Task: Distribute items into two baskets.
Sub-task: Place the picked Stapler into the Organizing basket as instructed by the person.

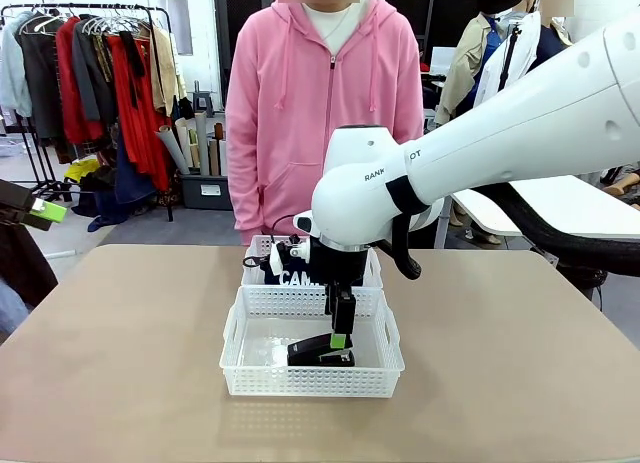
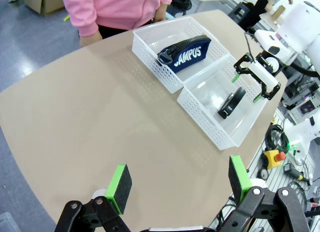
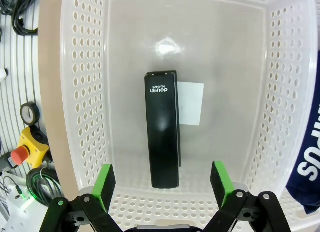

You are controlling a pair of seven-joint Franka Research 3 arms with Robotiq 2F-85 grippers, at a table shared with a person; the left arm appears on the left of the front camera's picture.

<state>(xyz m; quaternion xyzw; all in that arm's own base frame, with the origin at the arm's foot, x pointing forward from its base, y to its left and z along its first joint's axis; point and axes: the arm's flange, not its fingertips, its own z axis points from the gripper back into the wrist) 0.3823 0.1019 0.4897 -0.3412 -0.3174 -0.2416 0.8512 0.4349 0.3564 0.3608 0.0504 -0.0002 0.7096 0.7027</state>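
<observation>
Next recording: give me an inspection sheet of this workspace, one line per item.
Surface: tan table, bare around the baskets.
Job's things: stapler lies in the near basket; pouch lies in the far basket; baskets touch.
Clutter: nothing seen.
End effectors: right end effector open above the stapler, not touching; left end effector open, away from the baskets, holding nothing.
Cables: black cables beside the table.
Surroundings: person in pink at far side; clothes rack behind.

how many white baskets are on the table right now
2. The near basket holds the black stapler, under the right pincer. The far basket, touching it on the person's side, holds the navy pouch.
</observation>
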